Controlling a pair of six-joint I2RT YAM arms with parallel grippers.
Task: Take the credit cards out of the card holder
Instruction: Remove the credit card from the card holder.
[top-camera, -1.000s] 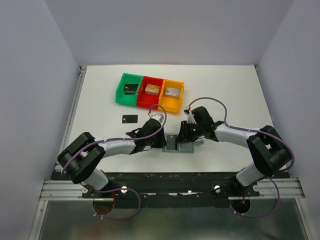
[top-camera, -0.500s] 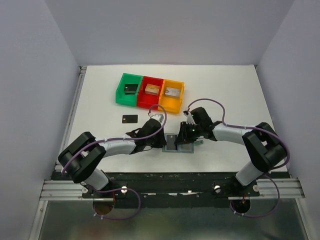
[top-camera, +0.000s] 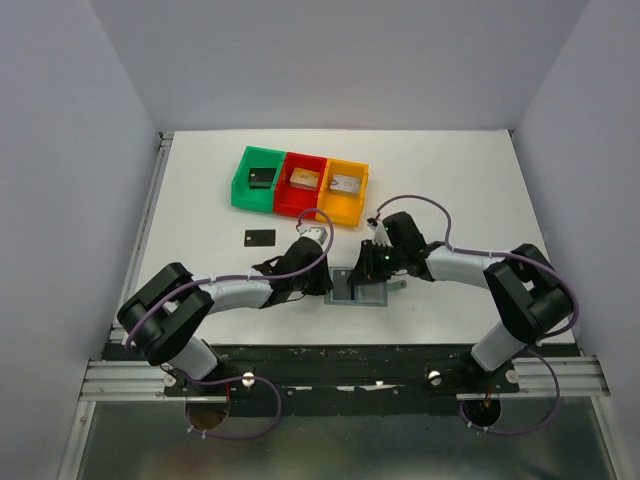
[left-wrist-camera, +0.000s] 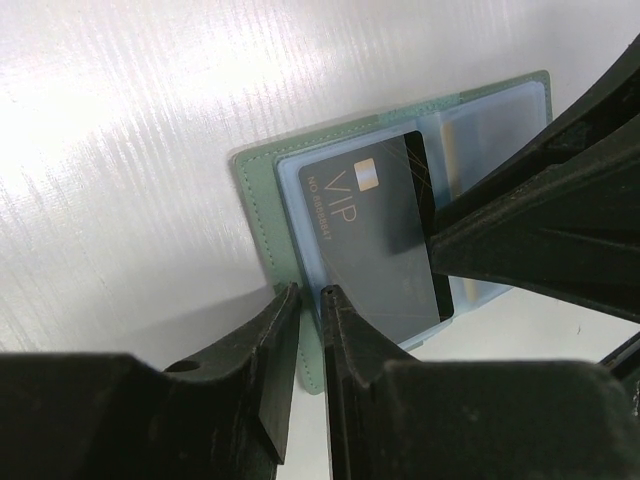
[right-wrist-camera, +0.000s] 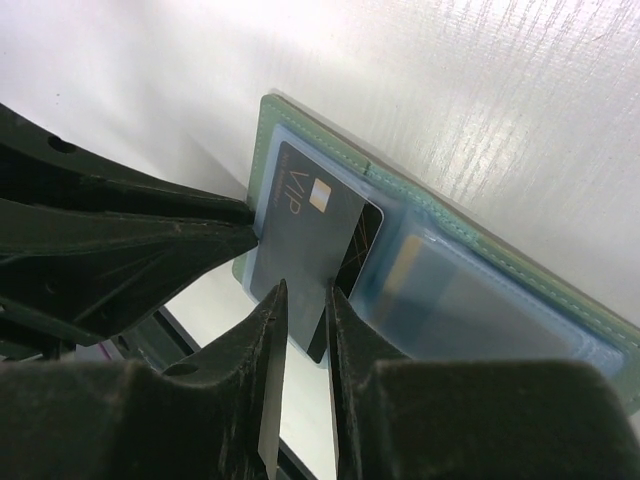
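Small flat grey-green folding card holder (top-camera: 358, 292) with pale blue plastic pockets lies open on the white table (top-camera: 450, 180), about mid-way along its near edge. Your left gripper (left-wrist-camera: 304, 295) is pinched onto the holder's left border, fingers nearly together. Thin black VIP card (left-wrist-camera: 370, 240) sticks partway out of the left pocket, skewed. Your right gripper (right-wrist-camera: 305, 300) straddles that card's free edge, fingers close on either side; can't tell if it's actually clamped. A second thin black card (top-camera: 259, 237) lies flat on the table, left of the holder, in front of the green, red and orange plastic bins (top-camera: 297, 206).
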